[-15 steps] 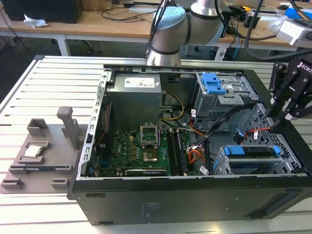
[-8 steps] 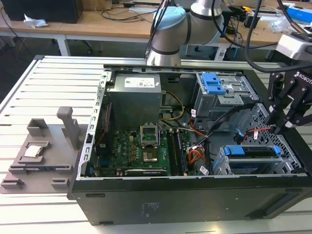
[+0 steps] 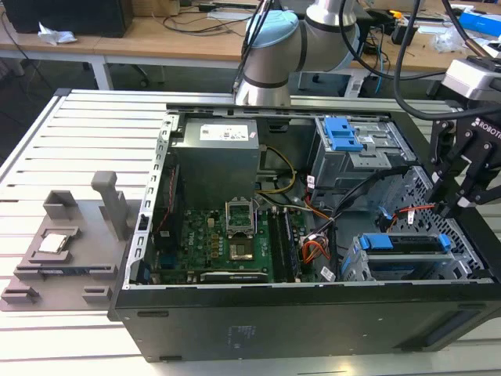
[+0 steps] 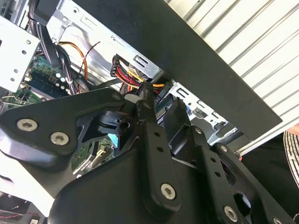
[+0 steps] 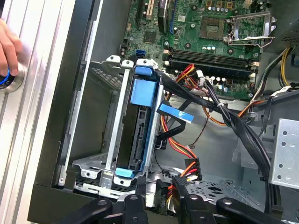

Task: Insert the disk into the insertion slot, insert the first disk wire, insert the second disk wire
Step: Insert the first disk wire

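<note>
Disk seated in its bay; pincer on the power plug.

Seated: silver rectangular hard drive in a bright blue plastic carrier bracket (image 5: 139, 133), inside the silver perforated sheet-metal drive cage (image 5: 100, 74) of the open black computer case (image 3: 274, 329) on the slatted tabletop (image 3: 78, 133). The black pincer (image 5: 170, 198) is partly open and looks clamped on the small black plug of the red-yellow-orange wire bundle (image 5: 180, 185), near one end of the drive. My read: the plug is light, rigid, slick plastic, and the springy bundle will tug it askew. Hold the plug body by its flat sides, never the wires. The contacts are fragile, so no forcing.
</note>
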You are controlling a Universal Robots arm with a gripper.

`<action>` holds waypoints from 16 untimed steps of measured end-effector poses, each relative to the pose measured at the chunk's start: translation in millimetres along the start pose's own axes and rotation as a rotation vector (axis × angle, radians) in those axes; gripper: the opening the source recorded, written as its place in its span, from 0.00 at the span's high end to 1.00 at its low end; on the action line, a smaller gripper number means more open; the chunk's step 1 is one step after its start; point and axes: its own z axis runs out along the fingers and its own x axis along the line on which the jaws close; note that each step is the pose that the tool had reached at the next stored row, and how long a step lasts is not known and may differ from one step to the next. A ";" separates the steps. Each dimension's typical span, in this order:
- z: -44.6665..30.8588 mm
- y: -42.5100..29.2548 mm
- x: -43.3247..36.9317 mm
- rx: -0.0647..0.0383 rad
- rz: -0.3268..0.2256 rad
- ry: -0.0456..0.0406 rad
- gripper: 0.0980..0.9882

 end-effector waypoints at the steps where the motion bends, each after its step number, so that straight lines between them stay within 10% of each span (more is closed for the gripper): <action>1: 0.0 0.0 0.0 0.000 0.000 0.0000 0.70; 4: -0.1 0.0 0.0 0.000 0.000 0.0002 0.92; 10: -0.2 0.5 -0.1 0.000 0.000 0.0000 0.92; 16: -3.7 19.8 -0.7 0.009 0.001 -0.0003 0.92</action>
